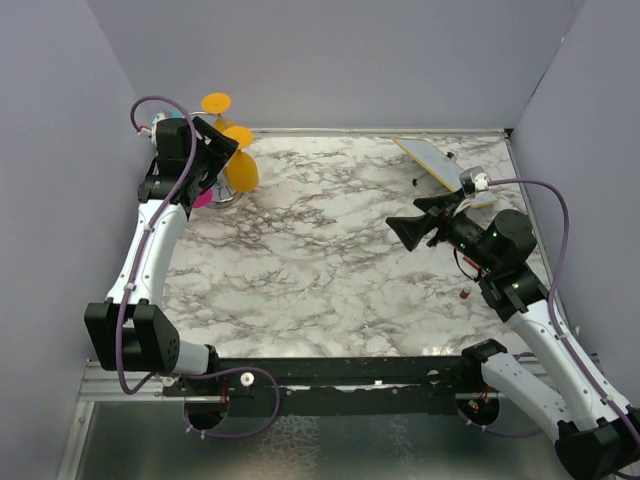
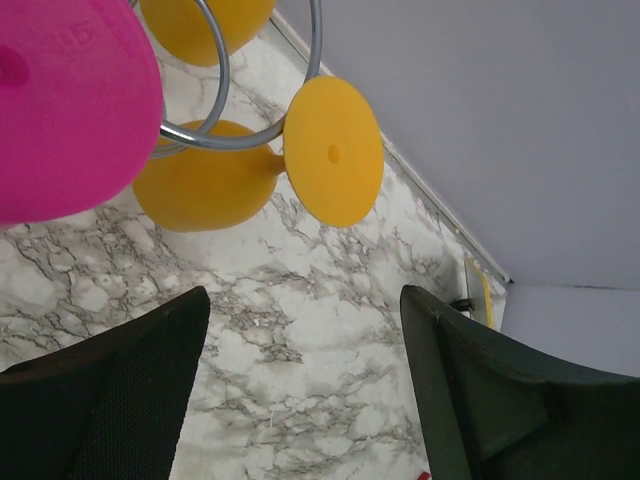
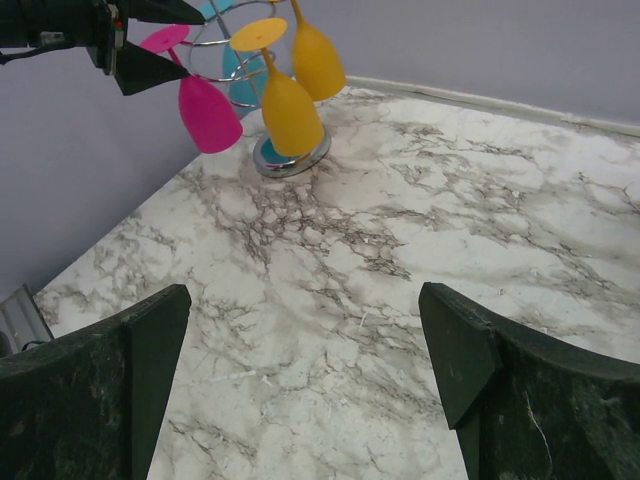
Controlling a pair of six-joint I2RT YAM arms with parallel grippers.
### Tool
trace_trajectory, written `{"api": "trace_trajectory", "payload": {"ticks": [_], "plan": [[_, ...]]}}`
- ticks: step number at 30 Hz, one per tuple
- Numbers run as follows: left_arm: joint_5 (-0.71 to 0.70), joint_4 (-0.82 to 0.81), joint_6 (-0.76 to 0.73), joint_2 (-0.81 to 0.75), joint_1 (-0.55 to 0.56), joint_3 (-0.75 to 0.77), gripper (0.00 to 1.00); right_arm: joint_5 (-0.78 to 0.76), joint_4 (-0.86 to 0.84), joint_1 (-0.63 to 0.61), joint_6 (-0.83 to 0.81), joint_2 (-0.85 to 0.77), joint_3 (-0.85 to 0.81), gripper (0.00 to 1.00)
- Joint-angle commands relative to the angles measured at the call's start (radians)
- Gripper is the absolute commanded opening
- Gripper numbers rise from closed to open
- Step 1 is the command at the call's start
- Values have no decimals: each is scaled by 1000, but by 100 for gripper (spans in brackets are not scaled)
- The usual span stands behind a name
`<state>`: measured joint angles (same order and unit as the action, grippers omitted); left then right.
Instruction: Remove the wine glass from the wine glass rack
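Note:
The wine glass rack (image 3: 222, 38) is a silver wire stand with hoop arms and a shiny disc base (image 3: 290, 156), at the table's far left corner (image 1: 222, 196). Two orange wine glasses (image 3: 290, 112) (image 3: 318, 60) and a pink one (image 3: 206, 112) hang on it upside down, feet up. In the left wrist view a wire hoop (image 2: 215, 135) holds an orange glass (image 2: 333, 150) by its stem; the pink foot (image 2: 60, 100) is at the left. My left gripper (image 1: 215, 145) (image 2: 305, 297) is open and empty, close beside the hoops. My right gripper (image 1: 405, 228) (image 3: 305, 292) is open and empty above mid-table.
A teal piece (image 3: 240, 80) shows behind the glasses on the rack. A flat yellow-edged board (image 1: 435, 162) lies at the back right. A small red object (image 1: 465, 293) lies near the right arm. Grey walls (image 1: 350, 60) close in the back and both sides.

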<state>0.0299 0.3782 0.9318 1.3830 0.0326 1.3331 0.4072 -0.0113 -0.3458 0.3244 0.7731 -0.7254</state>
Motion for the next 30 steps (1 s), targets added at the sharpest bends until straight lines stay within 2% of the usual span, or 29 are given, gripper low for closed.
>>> {"api": "trace_trajectory", "payload": {"ticks": [1,10,15,19,30], "plan": [[-90,-6,54,51,16,78,74,-21,-21,-5,-10,-11,1,100],[-184,-23,62,124,55,146,53,-23,-19,-5,-12,-10,1,100],[-281,-2,77,144,70,162,50,-27,-17,-5,-16,-10,-2,100],[-326,42,103,165,75,179,53,-30,-17,-5,-16,-5,0,100],[-338,46,89,233,75,235,45,-32,-27,-5,-15,2,7,100]]}}
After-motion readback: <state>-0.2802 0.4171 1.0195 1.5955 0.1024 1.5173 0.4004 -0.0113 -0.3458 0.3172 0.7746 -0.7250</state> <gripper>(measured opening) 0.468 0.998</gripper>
